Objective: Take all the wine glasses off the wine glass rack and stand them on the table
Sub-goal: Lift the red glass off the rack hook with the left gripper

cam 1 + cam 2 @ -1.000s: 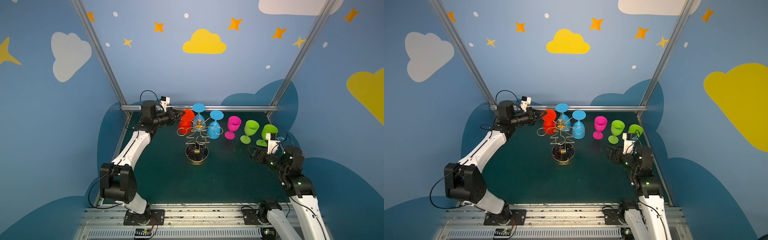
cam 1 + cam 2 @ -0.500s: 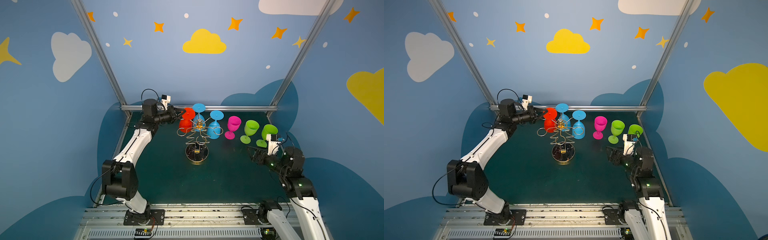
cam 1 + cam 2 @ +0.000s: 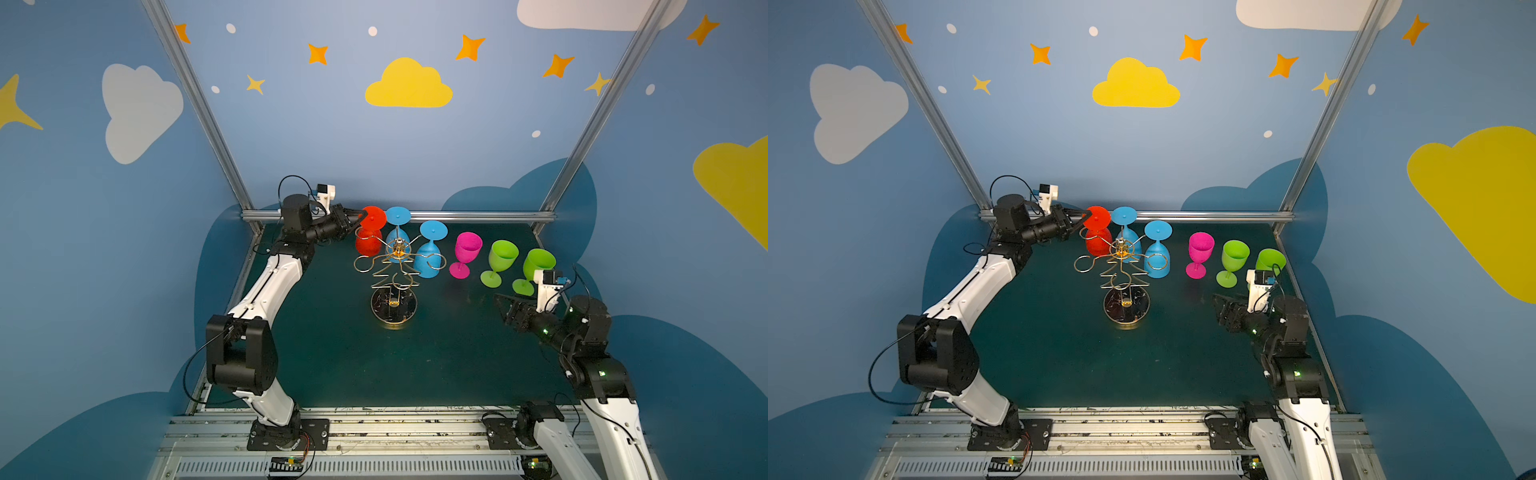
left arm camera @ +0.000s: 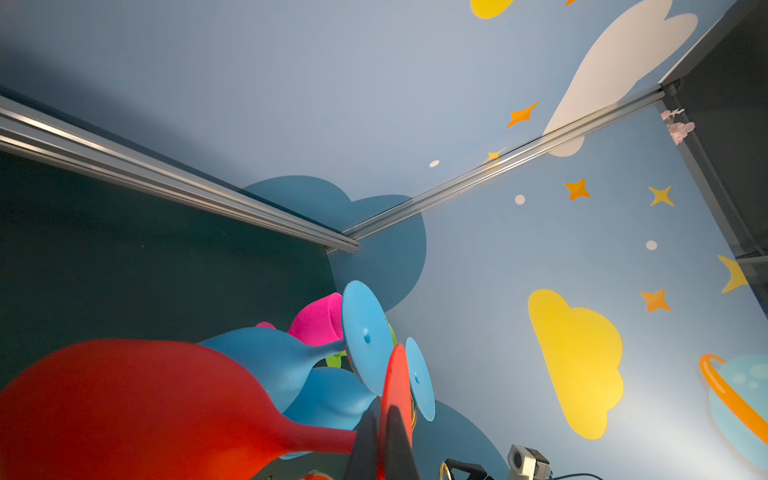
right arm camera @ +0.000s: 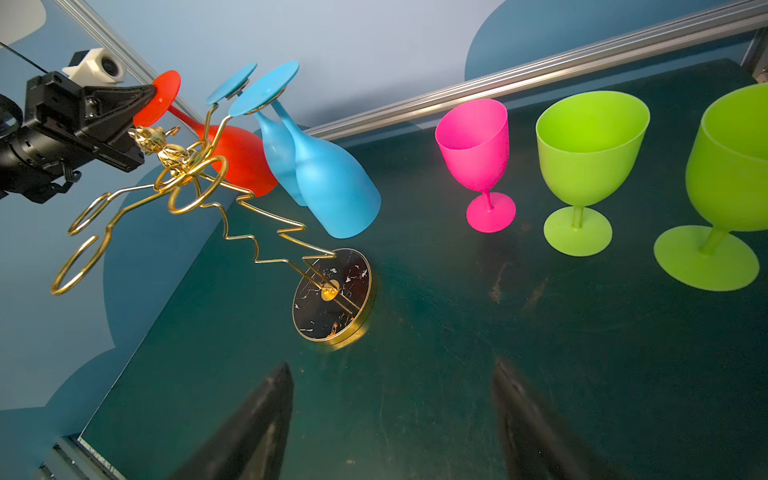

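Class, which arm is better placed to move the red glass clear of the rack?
Left. The left pincer is shut on the foot of the red glass, already off its loop on the rack; the right pincer is open, far away.

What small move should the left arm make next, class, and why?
Probably pull the red wine glass away from the centre of the wine glass rack. The left gripper is shut on the glass's foot, while the glass hangs upside down, already off its loop, so it looks free to be moved clear.
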### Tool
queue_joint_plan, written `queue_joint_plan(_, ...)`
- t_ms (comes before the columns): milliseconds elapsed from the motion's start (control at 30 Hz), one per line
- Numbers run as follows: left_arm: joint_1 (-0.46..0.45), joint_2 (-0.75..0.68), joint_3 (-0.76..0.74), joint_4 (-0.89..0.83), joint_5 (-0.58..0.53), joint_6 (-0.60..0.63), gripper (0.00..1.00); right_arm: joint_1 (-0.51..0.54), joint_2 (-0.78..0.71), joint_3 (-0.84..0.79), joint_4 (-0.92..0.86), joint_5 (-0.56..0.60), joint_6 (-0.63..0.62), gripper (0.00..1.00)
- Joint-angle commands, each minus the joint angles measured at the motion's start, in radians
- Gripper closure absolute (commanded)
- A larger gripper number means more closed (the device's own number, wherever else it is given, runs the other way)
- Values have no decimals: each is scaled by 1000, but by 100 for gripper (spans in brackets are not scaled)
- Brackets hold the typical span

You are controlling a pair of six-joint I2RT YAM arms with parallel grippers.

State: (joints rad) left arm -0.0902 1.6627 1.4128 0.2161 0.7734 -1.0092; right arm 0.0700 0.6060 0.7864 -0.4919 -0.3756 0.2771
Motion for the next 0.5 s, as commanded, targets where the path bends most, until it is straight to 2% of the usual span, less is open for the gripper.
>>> queue_joint_plan(0,34,-10,21,51,-10,-19,97,4,-8,27,-13,12,-13,25)
queue_joint_plan(200,125,-62,-23,138,-2,-112,97,5,5,53,-12,15,-30,25)
queue_joint_plan(467,223,-148,-8,303,34,-305,97,8,84,170,-33,-23,-74,25)
